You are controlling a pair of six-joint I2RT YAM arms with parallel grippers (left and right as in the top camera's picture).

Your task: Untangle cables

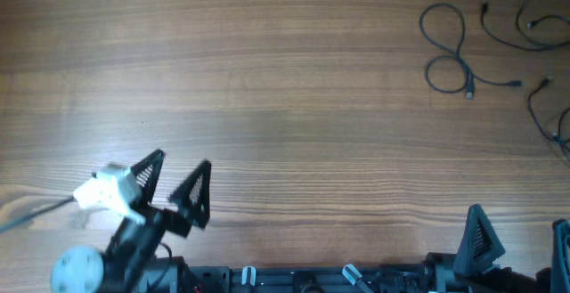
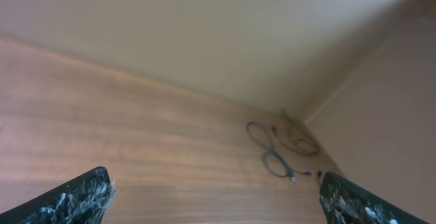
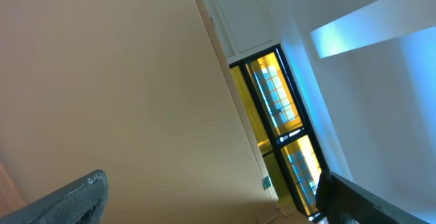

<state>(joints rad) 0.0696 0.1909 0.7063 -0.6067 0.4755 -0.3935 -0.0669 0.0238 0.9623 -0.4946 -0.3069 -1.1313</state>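
The right robot arm waits at the near edge of a wooden table [image 1: 267, 79] while the left one moves. The left pincer [image 1: 174, 184] has its fingers spread apart and holds nothing. The right pincer [image 1: 519, 240] is also spread wide and empty. The cables [image 1: 457, 57], thin black cords in loose loops, lie far ahead of the right pincer, and well ahead and right of the left one. They look light, limp and slippery, and are probably best pinched just behind a plug [image 1: 468, 93].

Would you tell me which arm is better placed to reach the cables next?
Right, probably. The cables lie at the far right of the table, and the right gripper sits open on that side; the left gripper is at the left.
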